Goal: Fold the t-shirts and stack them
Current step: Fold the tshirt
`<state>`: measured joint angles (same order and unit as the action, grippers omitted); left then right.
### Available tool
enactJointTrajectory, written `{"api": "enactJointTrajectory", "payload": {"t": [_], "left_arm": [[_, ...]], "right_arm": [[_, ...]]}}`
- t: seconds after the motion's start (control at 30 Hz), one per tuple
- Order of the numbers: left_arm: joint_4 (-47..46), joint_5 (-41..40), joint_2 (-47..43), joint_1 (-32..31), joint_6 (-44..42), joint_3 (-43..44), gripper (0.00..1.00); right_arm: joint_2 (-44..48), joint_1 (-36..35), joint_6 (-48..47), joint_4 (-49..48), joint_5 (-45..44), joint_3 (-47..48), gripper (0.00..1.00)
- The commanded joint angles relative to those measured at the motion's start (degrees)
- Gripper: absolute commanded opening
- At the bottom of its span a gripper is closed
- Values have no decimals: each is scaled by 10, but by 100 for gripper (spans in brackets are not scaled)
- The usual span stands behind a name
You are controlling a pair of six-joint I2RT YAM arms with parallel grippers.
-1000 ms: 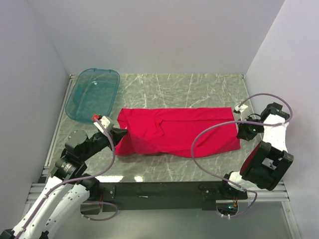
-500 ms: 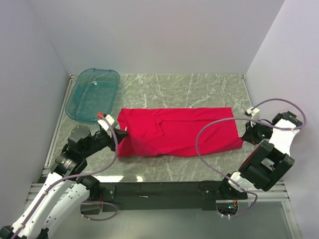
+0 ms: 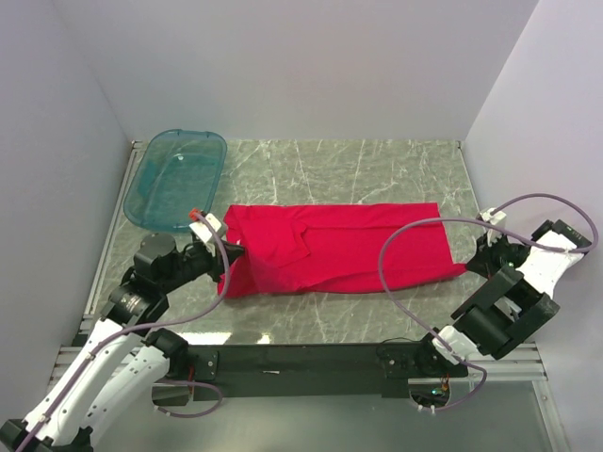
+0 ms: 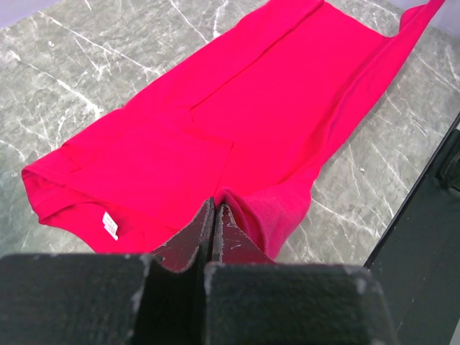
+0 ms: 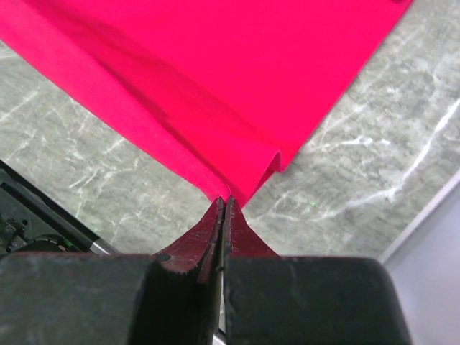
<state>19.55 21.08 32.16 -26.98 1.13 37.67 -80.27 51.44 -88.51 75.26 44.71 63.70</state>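
Note:
The red t-shirt (image 3: 339, 247) lies stretched lengthwise across the marble table, folded into a long band. My left gripper (image 3: 233, 253) is shut on its left end; in the left wrist view the closed tips (image 4: 215, 204) pinch a fold of the t-shirt (image 4: 237, 108), with a white label near the hem. At the right end, my right gripper (image 3: 473, 265) is shut on the near corner. In the right wrist view the tips (image 5: 224, 200) clamp the pointed corner of the t-shirt (image 5: 215, 65), which rises off the table.
A translucent teal tub (image 3: 176, 179) stands at the back left, just beyond the left arm. White walls close in the table on three sides. A black rail (image 3: 311, 361) with the arm bases runs along the near edge.
My right gripper has pulled the shirt's near right corner further right and toward the near edge, drawing the cloth taut. The left gripper kept hold of the left end and barely shifted.

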Motion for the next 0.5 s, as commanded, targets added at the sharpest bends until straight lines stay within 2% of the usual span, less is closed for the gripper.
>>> {"api": "enactJointTrajectory", "payload": {"t": [0.0, 0.3, 0.47], "left_arm": [[-49, -3, 21, 2, -5, 18, 1], [-94, -8, 75, 2, -26, 27, 0], [-115, -27, 88, 2, -31, 31, 0]], "right_arm": [[-12, 3, -23, 22, 35, 19, 0], [-31, 0, 25, -22, 63, 13, 0], [-35, -17, 83, -82, 56, -6, 0]]}}
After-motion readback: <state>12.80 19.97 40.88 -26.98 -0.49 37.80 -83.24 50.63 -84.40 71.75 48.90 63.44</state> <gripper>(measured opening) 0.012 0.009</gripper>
